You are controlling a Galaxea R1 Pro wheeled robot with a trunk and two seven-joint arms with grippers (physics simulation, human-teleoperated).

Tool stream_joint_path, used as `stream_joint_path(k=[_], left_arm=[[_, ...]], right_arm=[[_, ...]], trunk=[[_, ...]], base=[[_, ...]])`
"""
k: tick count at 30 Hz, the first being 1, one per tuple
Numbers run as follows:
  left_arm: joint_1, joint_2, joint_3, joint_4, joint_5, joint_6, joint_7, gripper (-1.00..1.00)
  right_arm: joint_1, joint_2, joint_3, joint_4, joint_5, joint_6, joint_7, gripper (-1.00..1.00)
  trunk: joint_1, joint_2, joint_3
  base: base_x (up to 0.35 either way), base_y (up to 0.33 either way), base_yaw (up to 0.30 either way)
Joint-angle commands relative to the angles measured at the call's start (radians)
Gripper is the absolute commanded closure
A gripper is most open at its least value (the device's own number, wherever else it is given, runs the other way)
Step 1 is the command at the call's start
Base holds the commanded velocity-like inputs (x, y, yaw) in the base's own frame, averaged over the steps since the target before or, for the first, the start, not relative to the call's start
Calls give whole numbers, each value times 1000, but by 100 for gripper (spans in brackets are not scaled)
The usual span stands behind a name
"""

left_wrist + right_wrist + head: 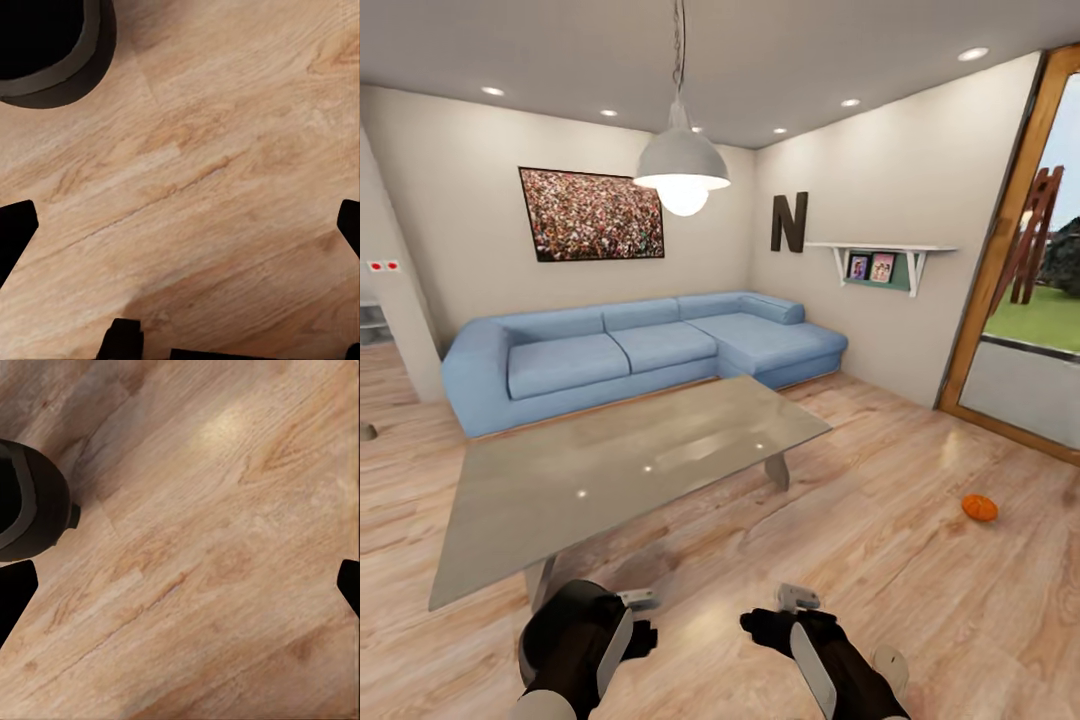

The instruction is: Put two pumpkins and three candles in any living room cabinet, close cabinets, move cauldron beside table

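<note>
My right hand [797, 612] and left hand [642, 622] hang released, empty; the pumpkin [979, 508], ahead-right on the floor, looks light, stiff; I'd pinch across its ribs.

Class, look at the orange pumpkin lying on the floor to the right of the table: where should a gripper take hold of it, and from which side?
Grip the pumpkin across its round body, coming from above: it lies alone on open wood floor, so nothing crowds it. Its stem is too small to make out.
</note>
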Motion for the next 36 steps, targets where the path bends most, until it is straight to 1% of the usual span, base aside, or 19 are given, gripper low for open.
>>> stream_joint_path(k=[1, 4, 5, 7, 10, 12, 15, 16, 18, 21, 24, 26, 27, 28, 29, 31, 32, 33, 36], left_arm=[[0, 0, -1, 1, 0, -1, 20, -100], [0, 1, -1, 5, 0, -5, 52, -100], [0, 3, -1, 7, 0, -7, 58, -100], [1, 9, -2, 15, 0, -10, 62, -100], [1, 23, -3, 56, -1, -15, 65, -100], [1, 31, -4, 88, -2, -32, 66, -100], [2, 38, -5, 125, -2, -69, 67, -100], [2, 41, -5, 166, -2, -99, 67, -100], [2, 45, -5, 207, -3, -125, 67, -100], [2, 50, -7, 242, -3, -155, 67, -100], [5, 60, -10, 260, -3, -186, 67, -100], [7, 66, -11, 263, -3, -197, 67, -100], [10, 71, -11, 266, -2, -206, 67, -100], [14, 77, -11, 276, -1, -225, 67, -100], [15, 78, -11, 282, -1, -233, 67, -100], [18, 82, -11, 324, -2, -284, 67, -100], [18, 83, -11, 338, -2, -302, 67, -100], [19, 84, -11, 368, -2, -338, 67, -100], [20, 85, -12, 448, -2, -437, 66, -100]], right_arm=[[1, 0, -9, 2, 0, -1, -23, -100], [9, 0, -45, 5, 0, -11, -81, -100], [12, 0, -59, 6, 0, -14, -102, -100], [13, 0, -74, 7, 1, -17, -134, -100], [14, 0, -87, 8, -1, -21, -187, -100], [18, -14, -90, 15, -1, -32, -202, -100], [35, -20, -91, 34, -1, -61, -209, -100], [52, -23, -92, 53, -1, -86, -212, -100], [70, -24, -93, 78, -1, -114, -212, -100], [93, -28, -99, 120, -2, -164, -213, -100], [109, -47, -119, 169, -3, -230, -212, -100], [111, -53, -130, 186, -4, -246, -211, -100], [113, -57, -144, 200, -4, -257, -210, -100], [115, -60, -171, 212, -4, -268, -207, -100], [115, -61, -180, 214, -4, -270, -206, -100], [117, -63, -210, 222, -4, -278, -204, -100], [117, -63, -215, 225, -4, -282, -203, -100], [117, -63, -221, 235, -4, -294, -203, -100], [118, -63, -231, 277, -4, -368, -203, -100]], trunk=[[-4, 7, 3], [-15, 28, 13], [-19, 35, 16], [-27, 49, 22], [-38, 70, 31], [-46, 84, 38], [-58, 105, 47], [-61, 112, 49], [-69, 126, 54], [-81, 147, 62], [-92, 168, 69], [-100, 182, 74], [-104, 189, 76], [-107, 196, 78], [-111, 203, 80], [-119, 217, 85], [-123, 224, 87], [-127, 231, 89], [-138, 252, 96]], base=[[0, 0, -281], [0, 0, -281], [0, 0, -281], [0, 0, -281], [0, 0, -271], [0, 0, -242], [0, 0, -220], [0, 0, -194], [0, 0, -188], [0, 0, -184], [0, 0, -184], [0, 0, -184], [0, 0, -186], [0, 0, -195], [0, 0, -197], [0, 0, -201], [0, 0, -203], [0, 0, -204], [0, 0, -208]])
